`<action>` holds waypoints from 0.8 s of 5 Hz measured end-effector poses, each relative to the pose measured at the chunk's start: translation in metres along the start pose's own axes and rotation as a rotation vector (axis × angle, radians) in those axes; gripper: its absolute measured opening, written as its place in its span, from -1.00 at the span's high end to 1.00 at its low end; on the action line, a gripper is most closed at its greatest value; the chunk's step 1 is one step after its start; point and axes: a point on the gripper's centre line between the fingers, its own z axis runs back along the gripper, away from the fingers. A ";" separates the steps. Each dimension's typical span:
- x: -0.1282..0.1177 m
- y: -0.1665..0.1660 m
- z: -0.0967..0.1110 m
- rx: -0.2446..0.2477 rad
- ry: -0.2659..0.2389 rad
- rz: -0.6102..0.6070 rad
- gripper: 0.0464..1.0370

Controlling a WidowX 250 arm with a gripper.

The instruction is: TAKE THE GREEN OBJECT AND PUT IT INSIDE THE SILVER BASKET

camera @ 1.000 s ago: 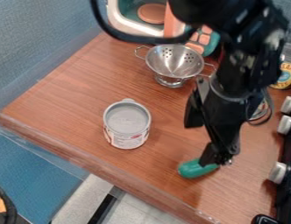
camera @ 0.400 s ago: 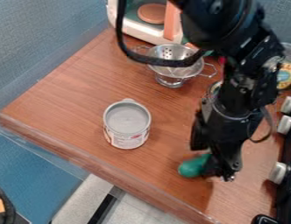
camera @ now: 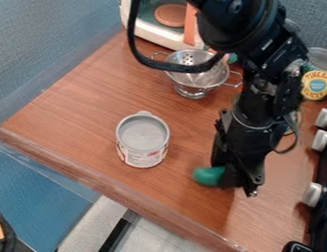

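At the wooden table (camera: 87, 98), jaws (camera: 230, 180) gripping green object (camera: 208, 175), shifted nearer silver basket (camera: 204, 79)

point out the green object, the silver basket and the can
green object (camera: 208, 175): camera view, on its exposed rounded end
silver basket (camera: 194, 92): camera view, on its base below the bowl
can (camera: 142, 134): camera view, on its round top

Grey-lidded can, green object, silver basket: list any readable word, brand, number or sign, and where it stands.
Can: red and dark print on the side label, too small to read; no print visible on the lid.
Green object: none on the part that shows.
Silver basket: none visible.
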 end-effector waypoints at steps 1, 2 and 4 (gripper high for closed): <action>0.003 0.022 0.015 0.042 -0.034 -0.042 0.27; 0.010 0.051 0.039 0.074 -0.087 -0.062 0.27; 0.037 0.113 0.094 0.144 -0.185 -0.041 0.27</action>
